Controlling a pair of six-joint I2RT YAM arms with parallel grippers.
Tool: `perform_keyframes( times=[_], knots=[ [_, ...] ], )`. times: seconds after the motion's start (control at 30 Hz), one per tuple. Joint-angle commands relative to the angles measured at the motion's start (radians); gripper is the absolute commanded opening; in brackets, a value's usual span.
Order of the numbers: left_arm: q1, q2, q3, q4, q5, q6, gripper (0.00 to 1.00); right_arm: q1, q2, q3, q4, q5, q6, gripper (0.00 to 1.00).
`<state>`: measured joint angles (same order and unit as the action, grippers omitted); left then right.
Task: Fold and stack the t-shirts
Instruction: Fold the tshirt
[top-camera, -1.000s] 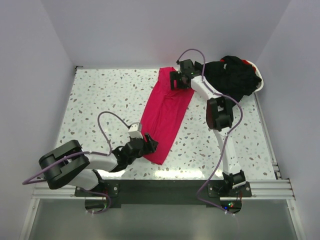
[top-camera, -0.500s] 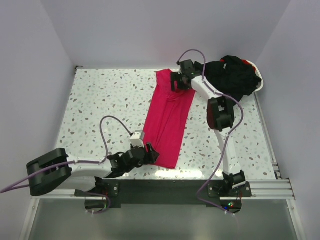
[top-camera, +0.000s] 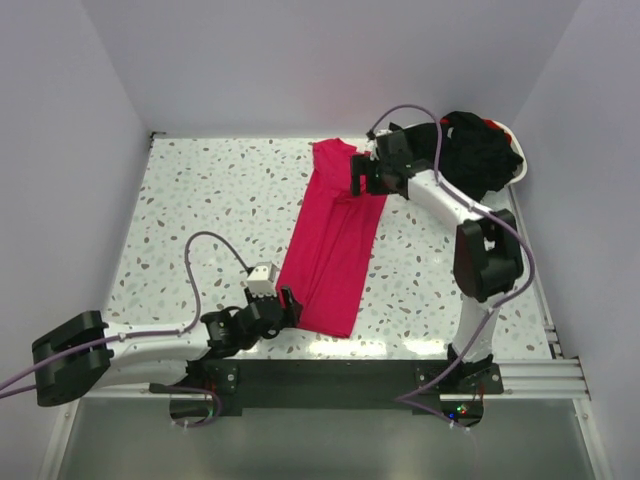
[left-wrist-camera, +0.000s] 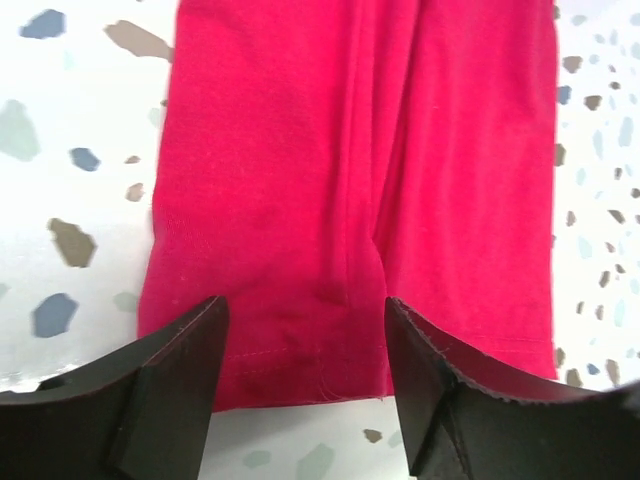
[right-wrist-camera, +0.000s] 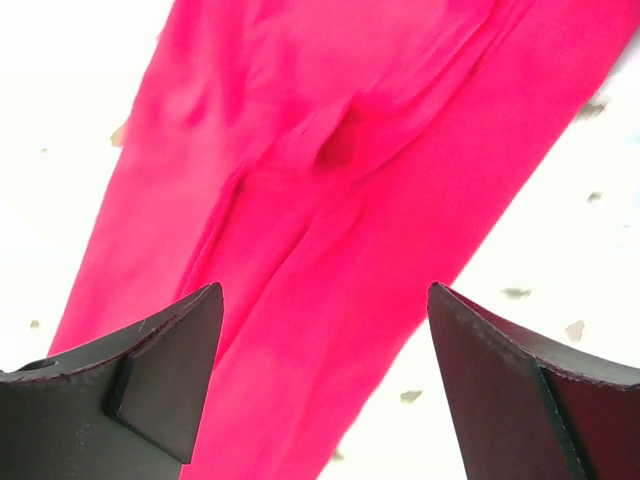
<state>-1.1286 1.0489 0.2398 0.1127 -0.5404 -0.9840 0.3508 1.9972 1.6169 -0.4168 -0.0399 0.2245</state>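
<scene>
Left pincer (left-wrist-camera: 302, 308) spread over red t-shirt (left-wrist-camera: 350, 150), speckled table (top-camera: 200, 200), lilac walls (top-camera: 300, 60)

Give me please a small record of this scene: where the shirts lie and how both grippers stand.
Red shirt: bright pinkish-red fabric t-shirt, folded into a long strip, flat on the speckled table
Black shirts: black fabric t-shirts, heaped in the white plastic basket, far right corner
Left gripper: open, over the strip's near hem
Right gripper: open, over its far end
</scene>
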Motion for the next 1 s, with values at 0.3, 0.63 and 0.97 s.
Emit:
perform_keyframes(
  times=[0.3, 0.63, 0.97],
  knots=[
    [0.062, 0.005, 0.111, -0.144, -0.120, 0.145, 0.80, 0.305, -0.405, -0.622, 0.159, 0.144, 0.199, 0.80],
    [0.174, -0.015, 0.108, -0.111, -0.021, 0.226, 0.78, 0.511, -0.664, -0.857, 0.069, 0.176, 0.426, 0.73],
    [0.185, -0.010, 0.093, -0.183, 0.019, 0.209, 0.73, 0.652, -0.678, -0.951, 0.079, 0.143, 0.605, 0.59]
  ],
)
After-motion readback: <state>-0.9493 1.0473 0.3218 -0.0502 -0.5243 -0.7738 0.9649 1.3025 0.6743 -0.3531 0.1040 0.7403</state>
